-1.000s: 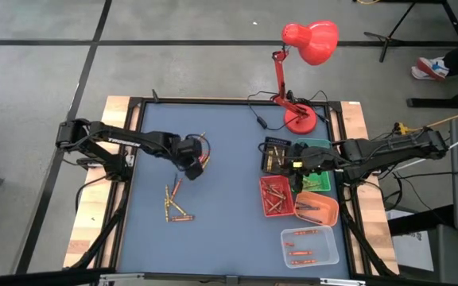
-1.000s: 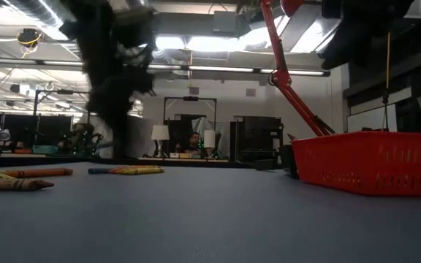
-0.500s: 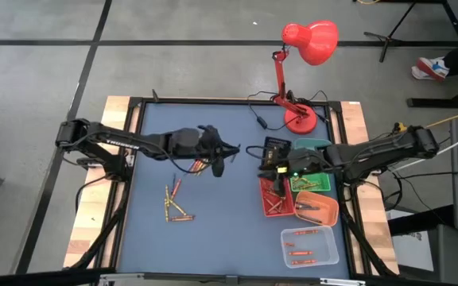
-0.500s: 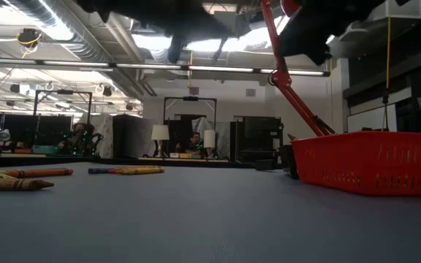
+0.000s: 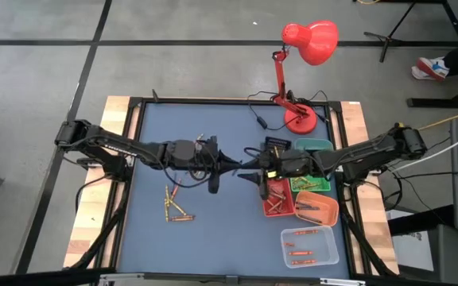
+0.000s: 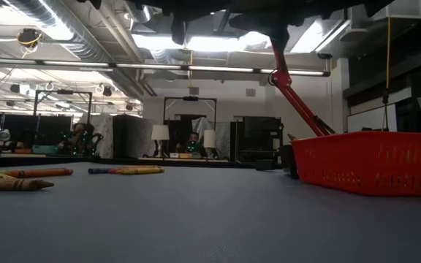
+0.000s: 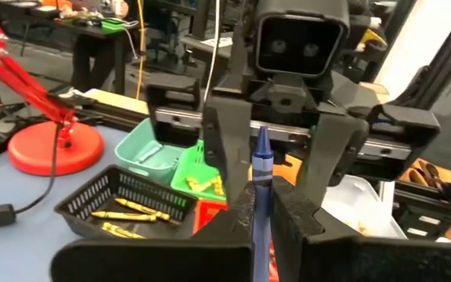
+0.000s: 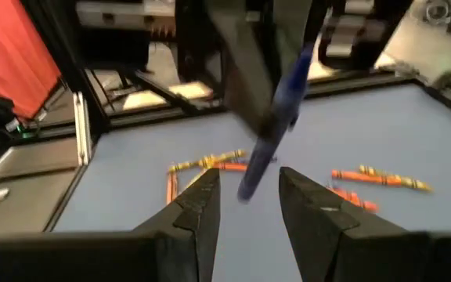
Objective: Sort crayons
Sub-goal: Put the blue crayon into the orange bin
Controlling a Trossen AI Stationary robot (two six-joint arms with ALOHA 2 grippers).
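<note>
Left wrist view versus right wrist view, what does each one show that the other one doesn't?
Only the left wrist view shows the trays: black tray with yellow crayons, green tray, teal tray, plus the red lamp base. Only the right wrist view shows loose crayons lying on the table. Both show the blue crayon held by the shut left gripper, between the open right gripper's fingers.

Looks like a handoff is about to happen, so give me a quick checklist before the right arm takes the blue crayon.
1. Left end effector shut on the blue crayon: ok.
2. Right end effector open, ready to receive: ok.
3. Crayon tip between the right fingers: ok, though depth cannot be judged.
4. Both arms meet above the table, beside the red tray: ok.
5. Right fingers touching the crayon: cannot tell.
</note>
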